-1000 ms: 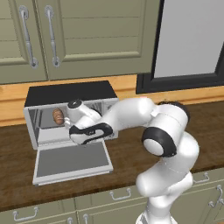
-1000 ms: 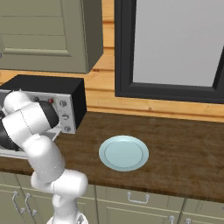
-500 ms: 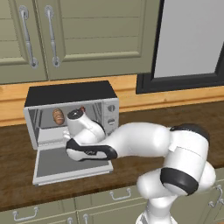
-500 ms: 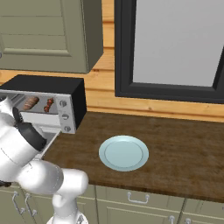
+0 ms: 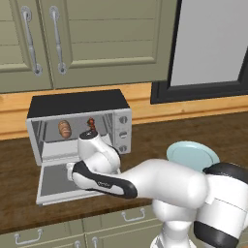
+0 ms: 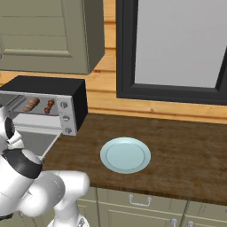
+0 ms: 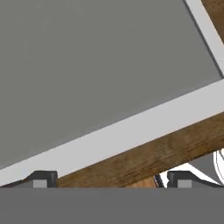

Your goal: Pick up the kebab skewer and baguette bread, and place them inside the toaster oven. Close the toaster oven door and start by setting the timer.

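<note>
Sitting inside the toaster oven [image 5: 77, 123] already are the baguette bread [image 5: 64, 128] and kebab skewer [image 5: 91, 124]; its door [image 5: 58, 181] hangs open, timer unset, and the gripper [image 7: 109, 178] hovers there, jaws spread empty.

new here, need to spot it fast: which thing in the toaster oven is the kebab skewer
Find the silver toaster oven on the wooden counter, its door dropped open. Two items lie inside. The kebab skewer is the thin stick of dark red chunks nearer the knobs, slimmer than the brown baguette bread.

Blocking the front of the toaster oven [image 5: 77, 126]: lowered toaster oven door [image 5: 60, 179]. Beyond it, open cavity, baguette bread [image 5: 64, 128] and kebab skewer [image 5: 91, 124] seemingly near the back.
</note>
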Controlling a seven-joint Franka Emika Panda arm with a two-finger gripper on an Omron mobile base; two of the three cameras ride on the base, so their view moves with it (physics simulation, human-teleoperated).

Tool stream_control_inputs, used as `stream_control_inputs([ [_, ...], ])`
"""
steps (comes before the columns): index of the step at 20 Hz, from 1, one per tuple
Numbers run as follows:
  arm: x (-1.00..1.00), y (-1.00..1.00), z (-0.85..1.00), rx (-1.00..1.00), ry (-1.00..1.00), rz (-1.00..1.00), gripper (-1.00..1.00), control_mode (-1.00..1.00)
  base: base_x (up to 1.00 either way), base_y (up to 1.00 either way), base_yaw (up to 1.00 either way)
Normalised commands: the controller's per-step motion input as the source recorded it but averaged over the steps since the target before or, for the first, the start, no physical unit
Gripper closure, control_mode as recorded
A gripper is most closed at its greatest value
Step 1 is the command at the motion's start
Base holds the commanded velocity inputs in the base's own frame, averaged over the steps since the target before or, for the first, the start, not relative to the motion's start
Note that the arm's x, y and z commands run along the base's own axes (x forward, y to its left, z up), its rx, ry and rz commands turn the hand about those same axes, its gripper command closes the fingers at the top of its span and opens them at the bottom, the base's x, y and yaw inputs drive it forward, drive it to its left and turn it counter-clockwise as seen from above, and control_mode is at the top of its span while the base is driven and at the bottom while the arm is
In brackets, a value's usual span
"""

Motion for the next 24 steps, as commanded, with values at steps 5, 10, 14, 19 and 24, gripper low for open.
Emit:
stream_control_inputs([
  [5, -0.44, 0.04, -0.01, 0.00, 0.12, 0.25, -1.00, -1.00, 0.00, 0.00, 0.00],
  [10, -0.06, 0.01, -0.34, -0.02, 0.09, 0.17, -1.00, -1.00, 0.00, 0.00, 0.00],
  [14, 0.01, 0.00, -0.39, -0.02, 0.00, 0.08, -1.00, -1.00, 0.00, 0.00, 0.00],
  [19, 0.16, 0.00, -0.37, 0.00, -0.02, 0.02, -1.00, -1.00, 0.00, 0.00, 0.00],
  [24, 0.08, 0.00, -0.39, 0.00, -0.13, 0.04, -1.00, -1.00, 0.00, 0.00, 0.00],
])
